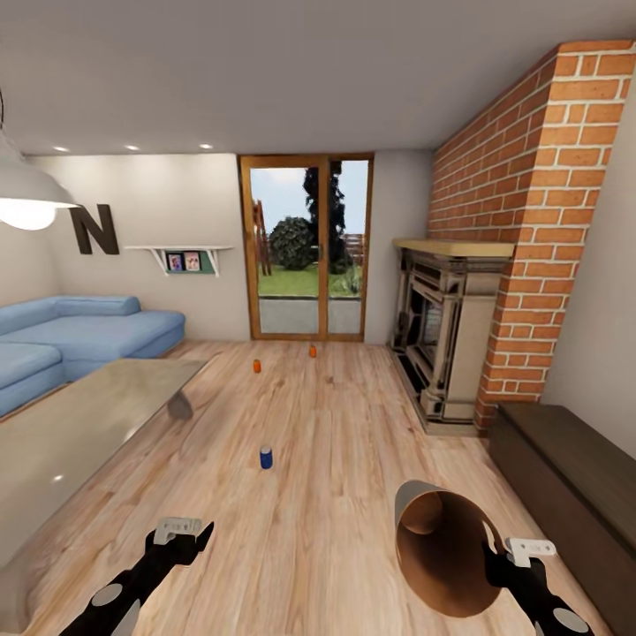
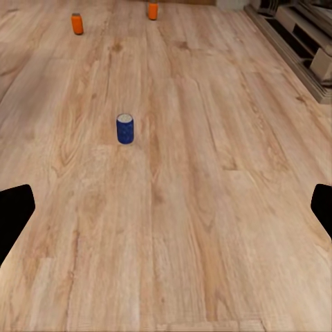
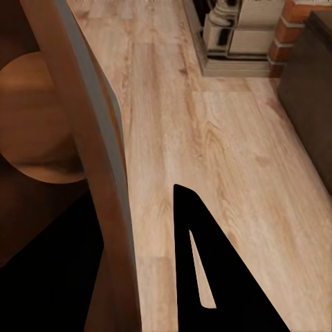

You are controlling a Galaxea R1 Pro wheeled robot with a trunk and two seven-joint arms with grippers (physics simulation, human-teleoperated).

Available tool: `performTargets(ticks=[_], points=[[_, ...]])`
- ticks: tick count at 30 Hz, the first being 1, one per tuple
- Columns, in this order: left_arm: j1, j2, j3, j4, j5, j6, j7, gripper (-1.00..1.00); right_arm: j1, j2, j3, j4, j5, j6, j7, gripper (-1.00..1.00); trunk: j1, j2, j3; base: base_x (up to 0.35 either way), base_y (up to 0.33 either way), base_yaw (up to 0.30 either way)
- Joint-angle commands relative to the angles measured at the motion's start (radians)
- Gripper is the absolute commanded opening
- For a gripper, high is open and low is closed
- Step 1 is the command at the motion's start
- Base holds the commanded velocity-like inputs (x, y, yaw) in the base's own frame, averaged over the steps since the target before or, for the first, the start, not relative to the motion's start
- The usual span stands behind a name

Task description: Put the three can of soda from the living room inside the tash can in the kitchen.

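Three cans of soda stand on the living room's wood floor. The dark blue can [image 1: 266, 458] [image 2: 125, 128] is nearest, ahead of my left gripper [image 1: 184, 532] [image 2: 166, 214], which hangs open and empty. Two orange cans [image 1: 257, 366] [image 1: 313, 352] stand farther back near the glass doors, the same orange cans [image 2: 77, 23] [image 2: 153, 10] showing in the left wrist view. My right gripper [image 1: 496, 558] [image 3: 128, 277] is shut on the rim of the trash can [image 1: 442, 543] [image 3: 104, 138]. The trash can is tipped, its tan inside facing me.
A blue sofa [image 1: 84, 334] and a long grey table [image 1: 79, 424] fill the left side. The stone fireplace [image 1: 442, 340] with its brick chimney and a dark bench [image 1: 570, 495] line the right. Garden doors [image 1: 306, 252] close the far wall.
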Motion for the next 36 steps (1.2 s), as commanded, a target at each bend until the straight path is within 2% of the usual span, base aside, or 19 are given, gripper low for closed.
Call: performTargets(ticks=[1, 36], points=[[0.000, 0.000, 0.000, 0.000, 0.000, 0.000, 0.000, 1.00, -0.001, 0.000, -0.001, -0.002, -0.005, 0.000, -0.001, -1.00, 0.000, 0.000, 0.000, 0.324, 0.000, 0.000], [0.000, 0.000, 0.000, 0.000, 0.000, 0.000, 0.000, 1.00, 0.000, 0.002, -0.001, -0.002, -0.005, 0.000, -0.001, -1.00, 0.000, 0.000, 0.000, 0.324, 0.000, 0.000]])
